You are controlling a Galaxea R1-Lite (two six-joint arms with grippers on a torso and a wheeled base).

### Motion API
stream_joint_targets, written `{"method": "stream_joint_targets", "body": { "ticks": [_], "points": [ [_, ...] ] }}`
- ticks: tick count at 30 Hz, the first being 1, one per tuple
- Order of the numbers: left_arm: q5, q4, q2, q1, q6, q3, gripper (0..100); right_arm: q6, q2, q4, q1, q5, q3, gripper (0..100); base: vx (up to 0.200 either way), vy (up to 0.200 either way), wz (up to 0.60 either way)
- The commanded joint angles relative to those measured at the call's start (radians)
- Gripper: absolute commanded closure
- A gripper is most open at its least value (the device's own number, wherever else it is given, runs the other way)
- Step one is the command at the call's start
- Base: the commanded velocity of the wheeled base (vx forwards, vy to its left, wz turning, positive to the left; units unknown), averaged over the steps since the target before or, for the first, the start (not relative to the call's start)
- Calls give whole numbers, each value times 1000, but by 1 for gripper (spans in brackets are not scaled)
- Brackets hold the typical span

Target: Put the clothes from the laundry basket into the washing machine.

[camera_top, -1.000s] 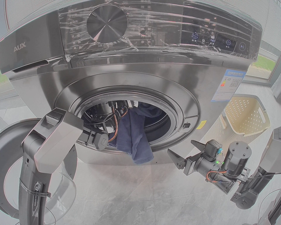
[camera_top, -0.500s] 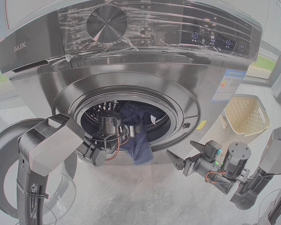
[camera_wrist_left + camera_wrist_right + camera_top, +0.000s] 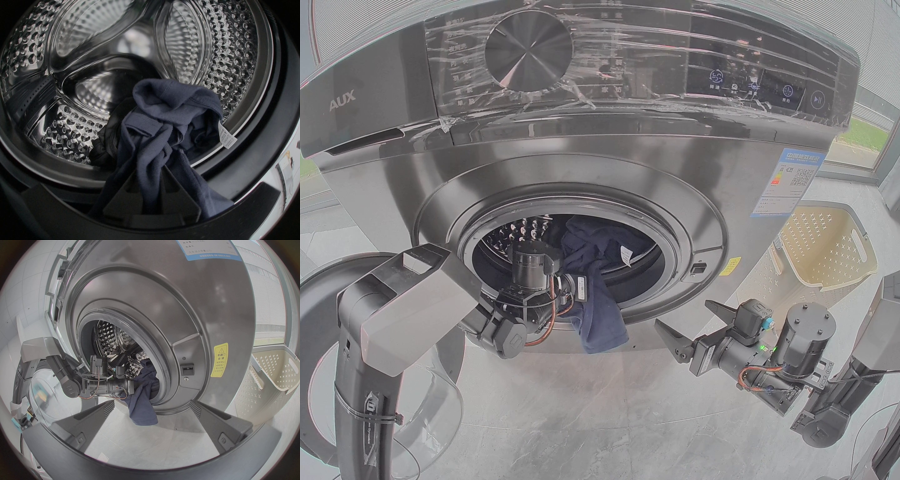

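Hanging over the lower lip of the washing machine [image 3: 737, 206], the navy garment [image 3: 600, 312] lies half inside the perforated steel drum [image 3: 218, 47], with open room deep behind it. The left gripper [image 3: 582, 289], pinched shut on the soft crumpled cloth, has drawn back from inside the drum to its rim. The right gripper [image 3: 684, 315] hangs spread open over the floor, near the cream perforated laundry basket [image 3: 831, 250].

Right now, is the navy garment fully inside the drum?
Partly out. The navy garment drapes over the opening's lower rim, its end hanging down the front of the washing machine.
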Motion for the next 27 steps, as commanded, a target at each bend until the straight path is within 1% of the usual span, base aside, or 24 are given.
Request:
{"method": "stream_joint_targets", "body": {
  "ticks": [1,3,4,5,6,8,9,10,14,21,25,27],
  "points": [
    [5,-11,19,6,-9,-75,100,1,3,-1,0,0,0,0,0,0,0],
    [5,-15,20,9,-18,-102,100,1,3,-1,0,0,0,0,0,0,0],
    [7,-21,23,10,-33,-130,100,1,3,-1,0,0,0,0,0,0,0],
    [8,-22,28,10,-39,-141,100,1,3,1,0,0,0,0,0,0,0],
    [19,-34,45,12,-59,-193,100,1,3,-1,0,0,-1,0,0,0,0],
    [44,-53,66,13,-72,-250,100,1,3,-1,0,0,-1,0,0,0,0],
    [48,-56,71,13,-72,-259,100,1,3,-1,0,0,-1,0,0,0,0],
    [64,-76,95,21,-73,-302,100,1,3,-1,2,0,-1,0,0,0,0],
    [67,-111,134,21,-72,-362,100,0,3,-1,3,0,-1,0,0,0,0],
    [70,-110,198,16,-73,-521,100,0,9,-1,5,0,-1,0,0,0,0],
    [71,-107,214,21,-72,-569,100,1,9,-1,5,0,-1,0,0,0,0],
    [71,-105,229,27,-73,-616,100,0,9,-1,6,0,-3,0,0,0,0]
  ]
}}
